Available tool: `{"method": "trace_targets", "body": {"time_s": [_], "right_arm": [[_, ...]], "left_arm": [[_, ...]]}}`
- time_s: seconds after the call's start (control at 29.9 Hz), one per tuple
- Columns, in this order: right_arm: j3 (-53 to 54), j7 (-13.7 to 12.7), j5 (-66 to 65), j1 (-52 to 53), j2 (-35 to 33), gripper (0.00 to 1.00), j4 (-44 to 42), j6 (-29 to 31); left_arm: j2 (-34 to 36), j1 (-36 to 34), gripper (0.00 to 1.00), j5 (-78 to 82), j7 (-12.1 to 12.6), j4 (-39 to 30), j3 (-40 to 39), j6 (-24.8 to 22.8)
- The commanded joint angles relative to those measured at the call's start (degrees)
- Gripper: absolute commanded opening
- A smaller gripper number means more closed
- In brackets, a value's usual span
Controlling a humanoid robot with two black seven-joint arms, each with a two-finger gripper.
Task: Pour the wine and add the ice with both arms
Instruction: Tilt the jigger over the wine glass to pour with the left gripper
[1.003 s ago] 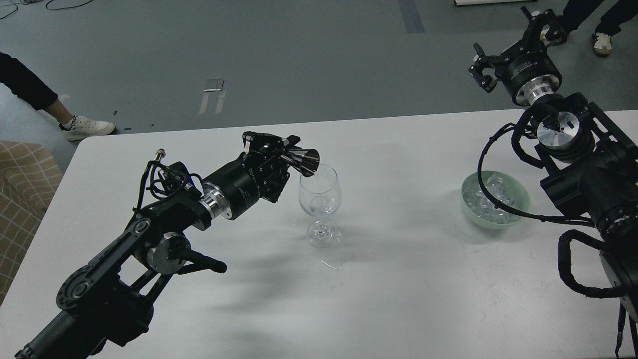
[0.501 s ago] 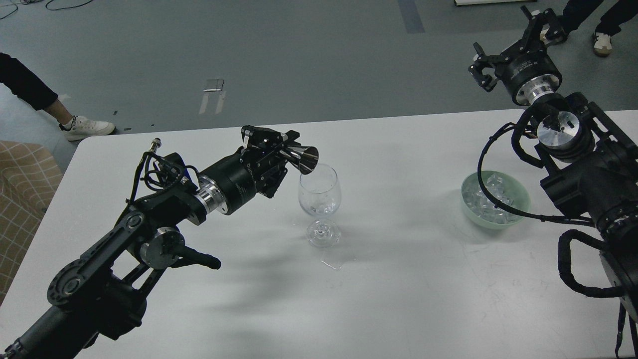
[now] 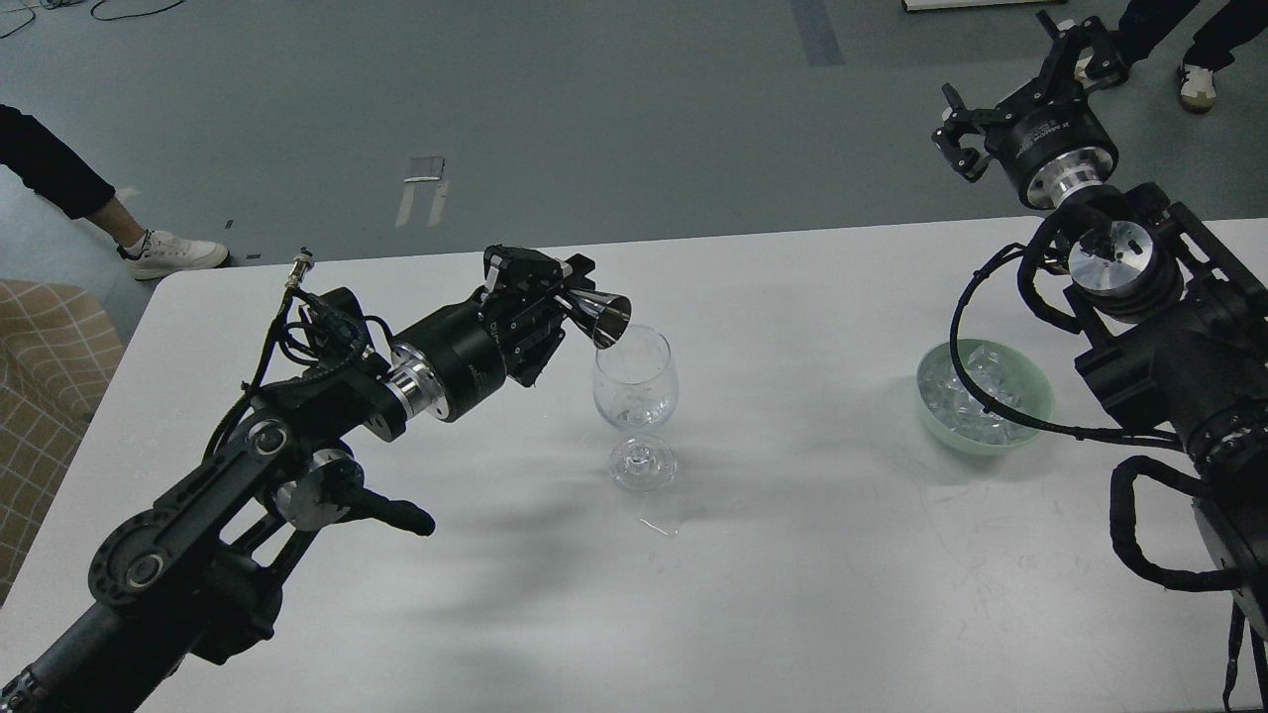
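A clear wine glass (image 3: 636, 396) stands upright at the middle of the white table (image 3: 792, 555). My left gripper (image 3: 555, 282) is shut on a small shiny metal measuring cup (image 3: 604, 319), tipped on its side with its mouth just left of and above the glass rim. Ice (image 3: 976, 401), a heap of clear cubes, lies in a pale green bowl (image 3: 1030, 421) at the right. My right gripper (image 3: 1030, 84) is raised high beyond the table's far edge, open and empty.
People's legs and shoes stand on the grey floor at far left (image 3: 168, 253) and top right (image 3: 1199, 84). A checked seat (image 3: 45, 386) is beside the table's left edge. A little clear spill (image 3: 659, 525) lies in front of the glass.
My left arm has moved slightly up, keeping the tipped metal cup at the glass rim. The right arm has barely moved.
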Motion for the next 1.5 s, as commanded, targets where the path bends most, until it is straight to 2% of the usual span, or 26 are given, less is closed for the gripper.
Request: {"method": "trace_targets", "body": {"time_s": [0.0, 1.04, 1.47], "right_arm": [[0.0, 0.0, 0.0, 0.0, 0.0, 1.00, -0.1, 0.0], [0.3, 0.0, 0.1, 0.1, -0.5, 1.00, -0.1, 0.3], [0.4, 0.0, 0.1, 0.1, -1.0, 1.00, 0.0, 0.4]], "left_arm": [[0.0, 0.0, 0.00, 0.7, 0.3, 0.0, 0.1, 0.0], [1.9, -2.9, 0.00, 3.6, 1.1, -1.8, 1.2, 0.0], [3.5, -3.6, 0.00, 10.5, 1.1, -1.8, 1.2, -1.0]]}}
